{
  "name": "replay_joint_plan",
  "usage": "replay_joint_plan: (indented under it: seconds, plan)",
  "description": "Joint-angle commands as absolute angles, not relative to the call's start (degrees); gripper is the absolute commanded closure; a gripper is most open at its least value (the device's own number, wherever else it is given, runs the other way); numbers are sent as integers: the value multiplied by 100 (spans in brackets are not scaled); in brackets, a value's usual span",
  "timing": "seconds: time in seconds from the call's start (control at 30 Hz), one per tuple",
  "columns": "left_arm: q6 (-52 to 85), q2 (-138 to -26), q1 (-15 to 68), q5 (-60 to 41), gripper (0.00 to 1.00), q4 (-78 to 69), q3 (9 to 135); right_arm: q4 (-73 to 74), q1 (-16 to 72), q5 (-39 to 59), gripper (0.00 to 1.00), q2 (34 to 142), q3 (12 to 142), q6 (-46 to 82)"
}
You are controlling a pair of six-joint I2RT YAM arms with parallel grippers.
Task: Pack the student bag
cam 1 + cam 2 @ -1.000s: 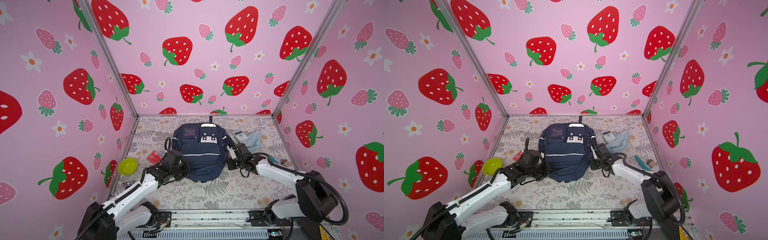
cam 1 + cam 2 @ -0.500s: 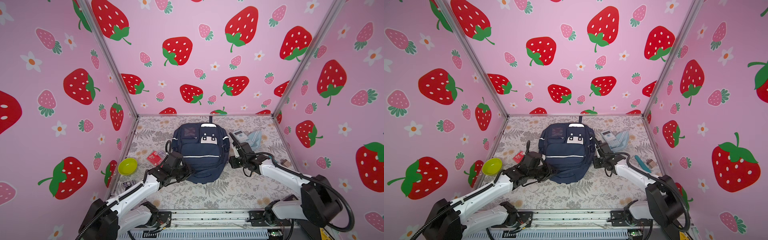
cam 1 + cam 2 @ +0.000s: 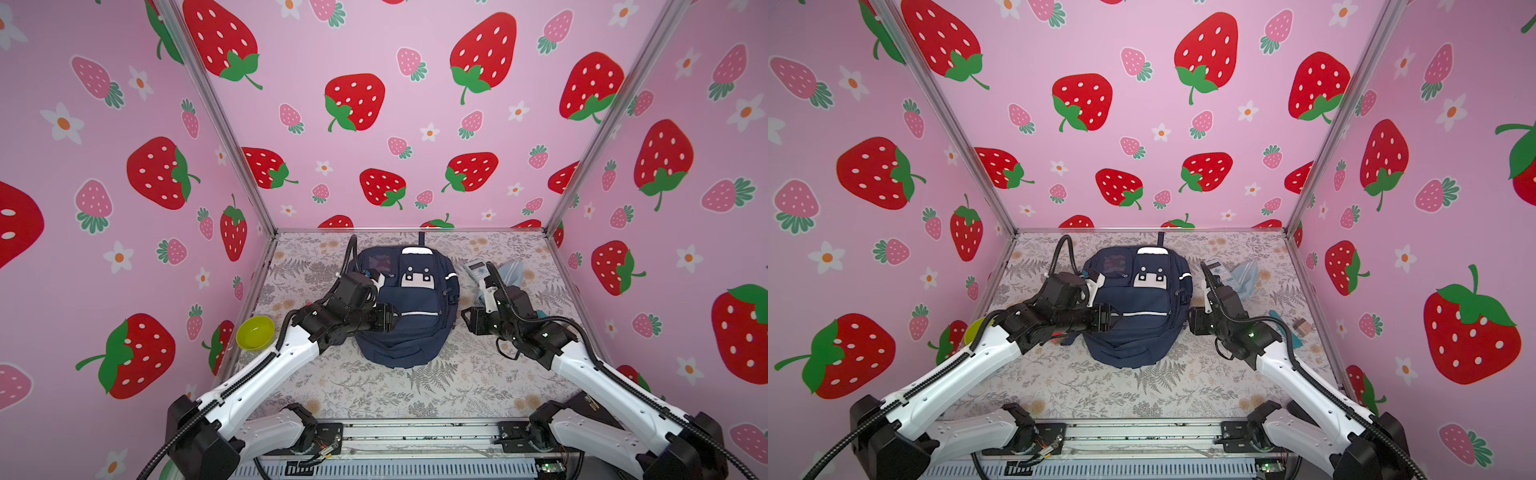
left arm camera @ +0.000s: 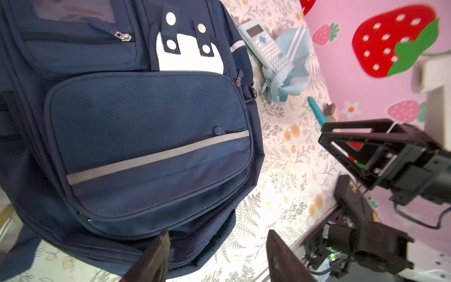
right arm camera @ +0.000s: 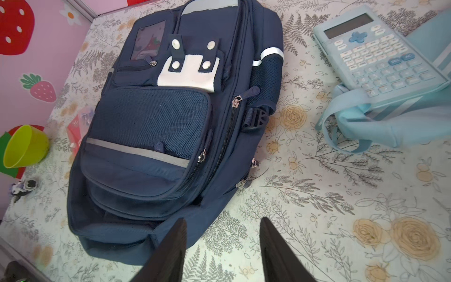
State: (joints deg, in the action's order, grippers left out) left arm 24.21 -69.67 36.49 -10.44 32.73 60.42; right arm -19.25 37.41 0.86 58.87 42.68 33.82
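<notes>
The student bag (image 3: 409, 307) (image 3: 1138, 309) lies flat on its back in the middle of the floral table, navy with grey stripes and a white patch. My left gripper (image 3: 390, 320) (image 3: 1106, 318) hovers over the bag's lower left side. In the left wrist view its fingers (image 4: 156, 256) stand apart, open, at the bag's (image 4: 146, 127) bottom edge with nothing gripped. My right gripper (image 3: 467, 320) (image 3: 1196, 322) is just right of the bag, apart from it. The right wrist view shows it (image 5: 222, 234) open over bare table beside the bag's (image 5: 158, 127) lower corner.
A light-blue calculator (image 5: 380, 56) rests on a light-blue pouch (image 5: 390, 127) at the back right. A teal pen (image 4: 317, 109) and a wooden block (image 3: 1302, 328) lie by the right wall. A green bowl (image 3: 254, 332) and a red packet (image 5: 78, 127) sit left of the bag.
Both grippers, shut at the bag's sides a second ago, have opened. The right one has drawn back to the right off the bag; the left one has shifted over the bag's lower front.
</notes>
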Motion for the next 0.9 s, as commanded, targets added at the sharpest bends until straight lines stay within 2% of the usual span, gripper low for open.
replay_joint_plan:
  seconds: [0.0,0.27,0.4,0.5,0.6,0.67,0.73,0.77,0.87]
  plan:
    - [1058,-7617,3768,-819,35,4162,6499,-1758,3763,398,49,6122,4459,3655]
    - [419,-8968,4416,117,23,4270,7260,-1749,3631,523,49,6718,4950,3699]
    - [65,-9543,4712,757,21,4438,7706,-1669,3536,643,49,6899,5045,3669]
    - [-77,-9943,4836,1446,32,4526,8004,-1608,3419,767,49,7025,5054,3691]
    - [-119,-10016,4878,1716,43,4342,8011,-1543,3261,933,49,7142,5063,3700]
    - [-130,-9939,4874,1732,56,4170,7923,-1533,3120,1047,49,7209,5088,3678]
    - [-128,-9827,4882,1784,75,3999,7800,-1546,2971,1135,49,7257,5115,3665]
    - [-131,-9774,4878,1767,80,3925,7736,-1553,2915,1143,49,7272,5130,3657]
    - [-166,-9669,4878,1663,84,3793,7576,-1632,2850,1146,49,7308,5183,3655]
